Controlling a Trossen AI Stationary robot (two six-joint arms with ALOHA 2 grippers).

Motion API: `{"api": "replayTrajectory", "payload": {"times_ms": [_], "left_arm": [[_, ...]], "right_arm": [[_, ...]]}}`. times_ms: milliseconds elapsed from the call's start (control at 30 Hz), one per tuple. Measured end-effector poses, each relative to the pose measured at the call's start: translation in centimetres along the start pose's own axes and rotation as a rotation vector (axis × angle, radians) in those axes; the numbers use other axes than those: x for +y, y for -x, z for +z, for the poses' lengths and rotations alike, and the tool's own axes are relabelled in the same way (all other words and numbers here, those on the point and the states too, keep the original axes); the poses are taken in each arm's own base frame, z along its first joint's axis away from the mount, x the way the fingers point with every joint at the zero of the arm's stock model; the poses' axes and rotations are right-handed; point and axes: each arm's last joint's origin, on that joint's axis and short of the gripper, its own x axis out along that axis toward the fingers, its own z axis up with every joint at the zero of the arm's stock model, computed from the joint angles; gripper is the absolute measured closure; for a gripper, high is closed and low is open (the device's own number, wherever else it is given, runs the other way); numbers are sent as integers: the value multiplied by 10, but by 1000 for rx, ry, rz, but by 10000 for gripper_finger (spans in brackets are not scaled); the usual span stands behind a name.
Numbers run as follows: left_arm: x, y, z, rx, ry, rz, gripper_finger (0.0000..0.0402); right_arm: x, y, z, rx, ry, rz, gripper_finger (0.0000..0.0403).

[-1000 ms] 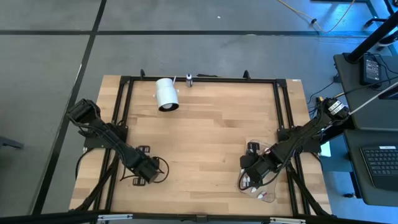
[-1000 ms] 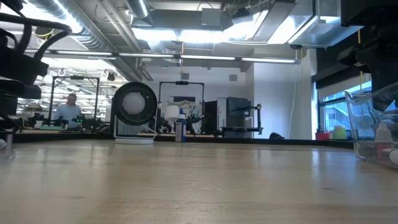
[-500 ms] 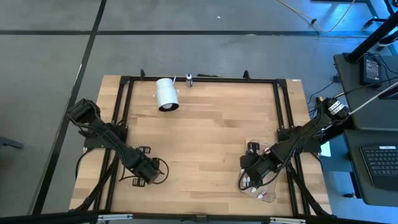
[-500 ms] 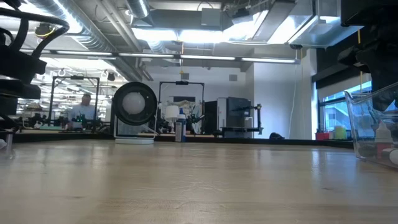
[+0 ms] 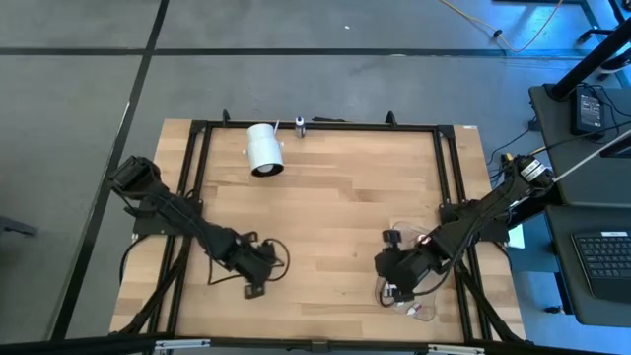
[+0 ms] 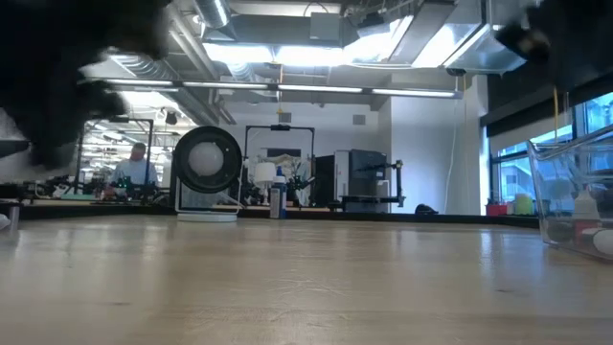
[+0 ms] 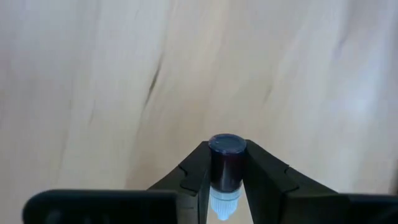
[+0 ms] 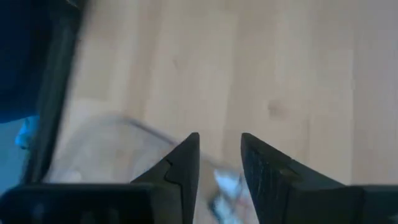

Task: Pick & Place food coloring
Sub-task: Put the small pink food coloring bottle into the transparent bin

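Note:
A dark food coloring bottle (image 7: 226,163) with a pale cap sits between the fingers of my left gripper (image 7: 227,149), which hangs above the bare wood at the near left of the table (image 5: 258,272). My right gripper (image 8: 220,142) stands at the near right (image 5: 399,268), over a clear container (image 5: 416,302). Its fingers are apart. A pale blurred thing (image 8: 226,184) shows in the gap; I cannot tell whether it touches them. In the low view, small bottles (image 6: 586,207) rest on the container's floor. My left gripper pinches the bottle's dark body (image 7: 225,174) between its two fingers, one on each side. The fingers (image 7: 198,163) point steeply down. The bottle's dark flat end faces toward the wrist camera and its pale cap (image 7: 224,203) points away from it. It hangs clear of the table.
A large white cylinder (image 5: 264,149) lies on its side at the far edge, with a small bottle (image 5: 300,125) standing right of it. Black rails (image 5: 193,168) frame the table on its left, far and right sides. Bare wood (image 5: 325,217) fills the middle.
My left gripper has risen and gone toward the table's right, away from the near left corner. It now shows as a dark blur at the upper left of the low view. My right gripper has risen a little over the container.

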Motion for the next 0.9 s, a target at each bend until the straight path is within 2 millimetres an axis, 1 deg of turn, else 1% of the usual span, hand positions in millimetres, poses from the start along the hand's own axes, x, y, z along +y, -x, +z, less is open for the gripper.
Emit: {"api": "replayTrajectory", "payload": {"times_ms": [167,300,367,467,567,667,767,900], "left_arm": [[-12,5,35,-266,58,-201,328],[-23,16,57,-472,31,-359,325],[-27,22,64,-555,3,-412,325],[-30,26,72,-642,-14,-465,326],[-30,21,77,-671,-7,-485,329],[-27,12,84,-645,16,-497,329],[-27,2,95,-608,9,-527,329],[-33,-4,113,-568,-64,-605,329]], "right_arm": [[10,3,21,-212,199,85,283],[14,6,30,-317,342,115,278],[15,7,32,-352,375,107,266],[12,8,36,-385,389,51,232],[10,10,44,-468,379,-15,192],[7,12,51,-518,423,-45,163],[3,12,54,-539,460,-62,150],[-3,10,57,-532,482,13,149]]}}
